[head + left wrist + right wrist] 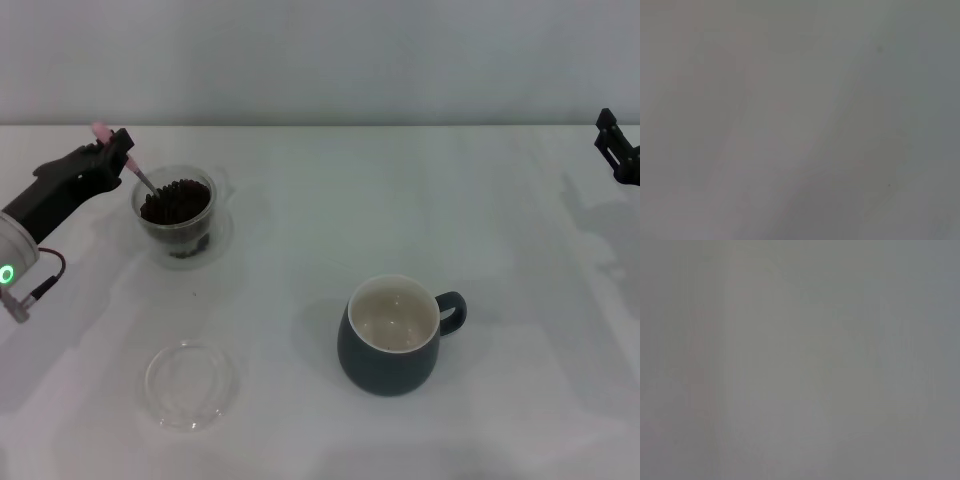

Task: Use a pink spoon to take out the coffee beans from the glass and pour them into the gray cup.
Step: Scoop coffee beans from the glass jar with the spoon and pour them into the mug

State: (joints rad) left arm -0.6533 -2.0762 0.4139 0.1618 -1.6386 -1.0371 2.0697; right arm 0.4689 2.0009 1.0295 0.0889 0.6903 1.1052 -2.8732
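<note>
In the head view my left gripper (118,150) is at the far left, shut on the pink handle of the pink spoon (133,168). The spoon slants down to the right, and its metal bowl dips into the coffee beans (176,201) that fill the glass (178,216). The gray cup (393,335) stands in the middle front, its handle pointing right and its cream inside bare. My right gripper (618,146) is parked at the far right edge. Both wrist views show only a blank grey surface.
A shallow clear glass dish (191,384) lies on the white table (320,200) in front of the glass, toward the near left. A grey wall runs behind the table's far edge.
</note>
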